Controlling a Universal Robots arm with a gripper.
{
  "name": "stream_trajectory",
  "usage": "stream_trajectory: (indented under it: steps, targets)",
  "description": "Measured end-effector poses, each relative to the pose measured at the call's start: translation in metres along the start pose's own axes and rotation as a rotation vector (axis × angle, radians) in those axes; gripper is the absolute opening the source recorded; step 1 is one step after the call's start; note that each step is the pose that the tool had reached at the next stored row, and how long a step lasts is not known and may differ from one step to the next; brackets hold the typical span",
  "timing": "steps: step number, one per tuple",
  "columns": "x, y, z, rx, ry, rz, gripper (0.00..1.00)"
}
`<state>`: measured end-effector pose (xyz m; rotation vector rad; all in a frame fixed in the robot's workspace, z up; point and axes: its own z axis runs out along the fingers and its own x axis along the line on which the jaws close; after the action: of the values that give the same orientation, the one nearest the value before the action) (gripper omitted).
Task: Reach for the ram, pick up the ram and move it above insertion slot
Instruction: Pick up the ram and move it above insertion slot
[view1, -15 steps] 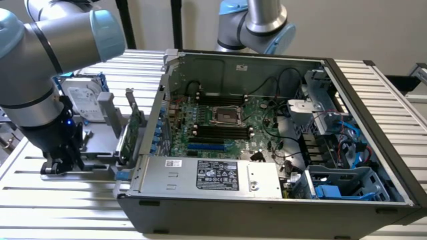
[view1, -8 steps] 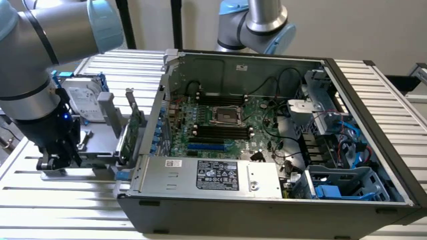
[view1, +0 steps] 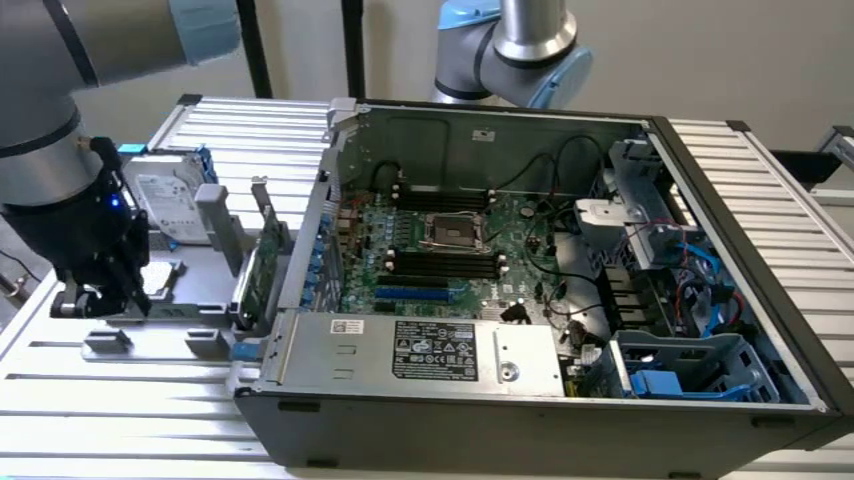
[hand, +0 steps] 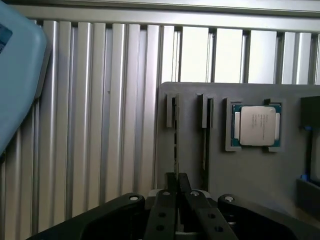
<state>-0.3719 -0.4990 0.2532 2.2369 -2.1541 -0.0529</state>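
In the wrist view the ram (hand: 176, 135) appears edge-on as a thin dark strip, standing upright in a slot of the grey holder tray (hand: 190, 160). My gripper (hand: 177, 176) sits at its near end, and the two black fingers (hand: 163, 210) meet around the strip, shut on it. From the exterior view, the gripper (view1: 96, 300) hangs low over the grey holder tray (view1: 174, 290) at the exterior view's left, outside the computer case. The black memory slots (view1: 441, 265) lie on the green motherboard inside the open case.
A processor chip (hand: 256, 125) sits in its frame on the tray beside a second thin slot (hand: 205, 135). A green expansion card (view1: 267, 250) and a silver hard drive (view1: 167, 205) stand between the gripper and the case wall (view1: 314, 240). Cables cross the case interior.
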Motion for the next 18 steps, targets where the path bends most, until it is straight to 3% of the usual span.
stream_trajectory:
  steps: [8,18]
  targets:
    - [0.0,-0.0062,-0.0366,-0.0022,-0.0001,-0.002,0.13]
    - [0.001,-0.0255,-0.0831,-0.007,-0.0001,-0.006,0.13]
